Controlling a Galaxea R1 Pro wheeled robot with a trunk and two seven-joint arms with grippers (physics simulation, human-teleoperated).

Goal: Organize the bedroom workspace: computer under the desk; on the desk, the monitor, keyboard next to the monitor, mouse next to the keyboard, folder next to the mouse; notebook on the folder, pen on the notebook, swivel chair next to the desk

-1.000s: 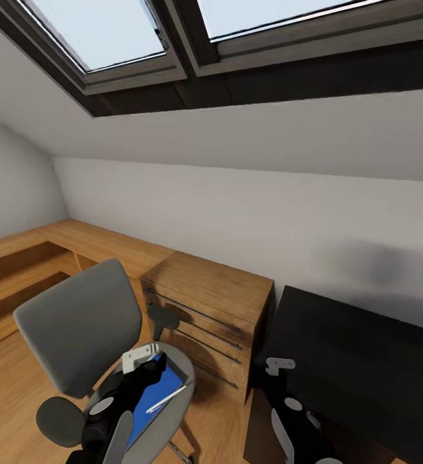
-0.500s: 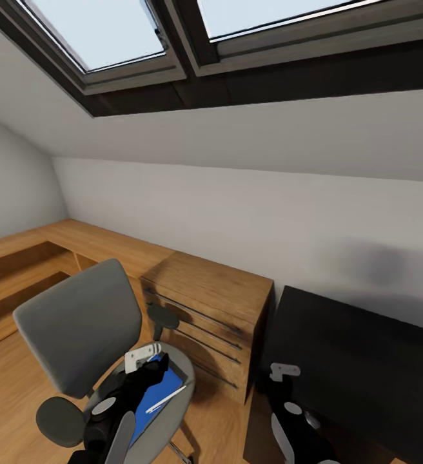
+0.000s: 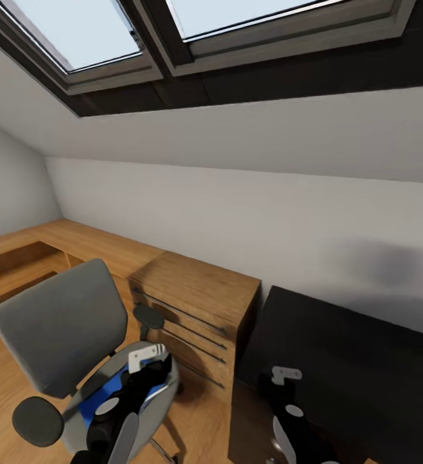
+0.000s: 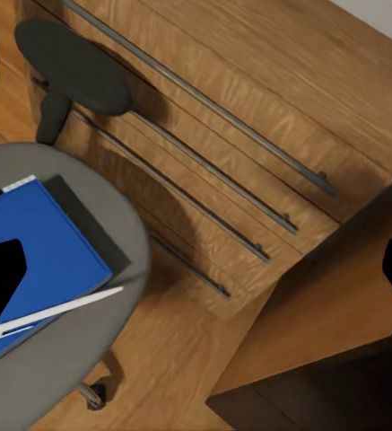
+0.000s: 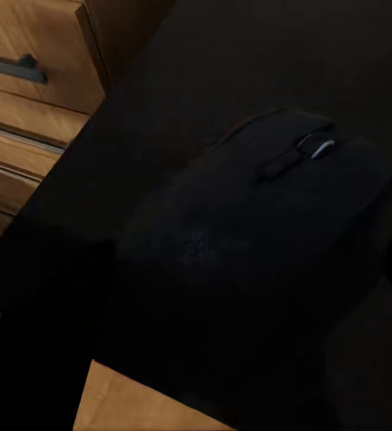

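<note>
The left gripper (image 3: 148, 356), its jaw state not discernible, is hung over the swivel chair (image 3: 60, 335) seat, where the thin, stiff, bright blue folder (image 4: 34, 260) is best pinched at a free edge.

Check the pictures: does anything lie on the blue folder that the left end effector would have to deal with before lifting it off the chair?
Yes. A thin white pen lies across the flat bright-blue folder on the grey padded swivel chair seat. The left end effector hovers above the folder; a dark notebook edge seems to sit beneath it.
</note>
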